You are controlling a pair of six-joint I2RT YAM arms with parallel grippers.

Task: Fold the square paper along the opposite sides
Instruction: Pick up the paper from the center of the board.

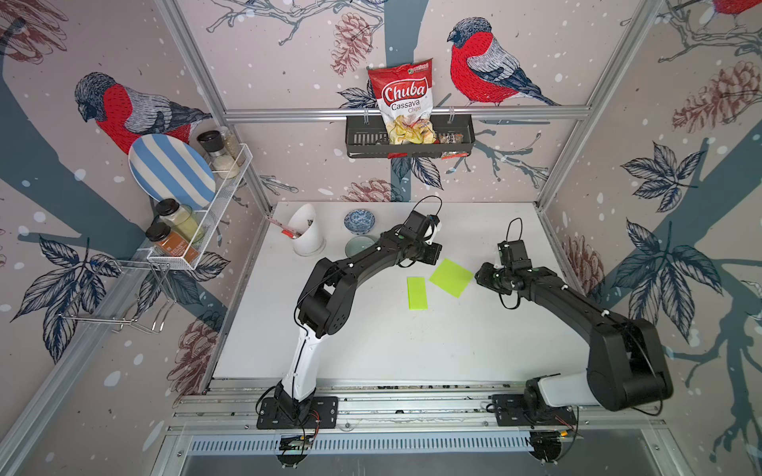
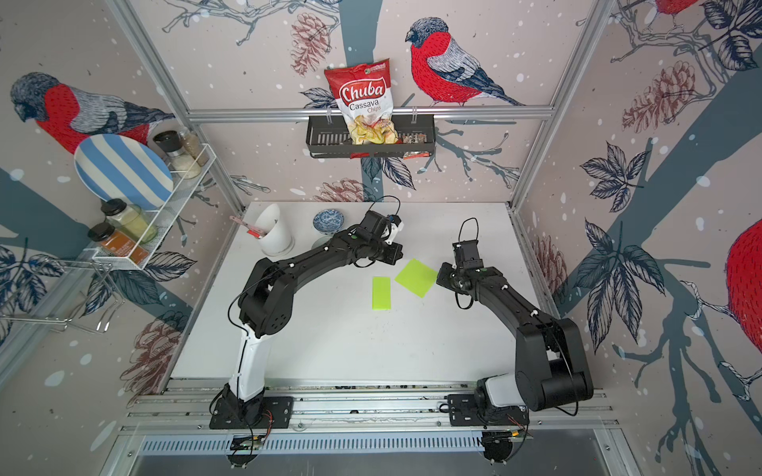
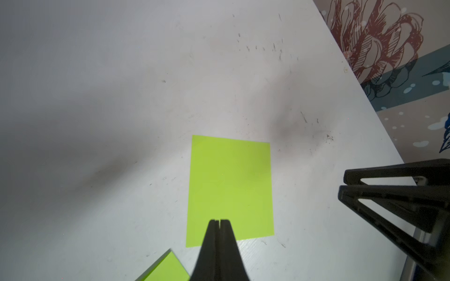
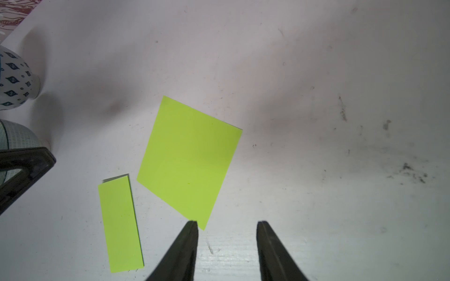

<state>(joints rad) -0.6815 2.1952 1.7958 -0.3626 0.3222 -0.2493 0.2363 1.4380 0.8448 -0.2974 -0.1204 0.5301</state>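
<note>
left gripper (image 3: 220,222): fingers pressed together, nothing pinched between them. the tips hang over the nearest edge of the square paper (image 3: 230,189); i cannot tell whether they touch it. the rest of it runs straight ahead of the tips, flat and unfolded on the white table (image 3: 121,97).

right gripper (image 4: 227,223): fingers spread, only bare table in the gap, nothing held. one corner of the square paper lies just at the inner side of one fingertip (image 4: 193,226); contact i cannot judge. the rest lies ahead of that finger and out to its side.

in both top views the square paper lies between the two grippers, each just beside a different corner.

narrow green piece (image 4: 120,226): flat on the table, near the square paper but apart from it, off to the side of the right gripper, outside its spread fingers. it is also close beside the left gripper's tips.

blue patterned bowl (image 4: 14,77): well ahead of the right gripper, far off to the side.
</note>
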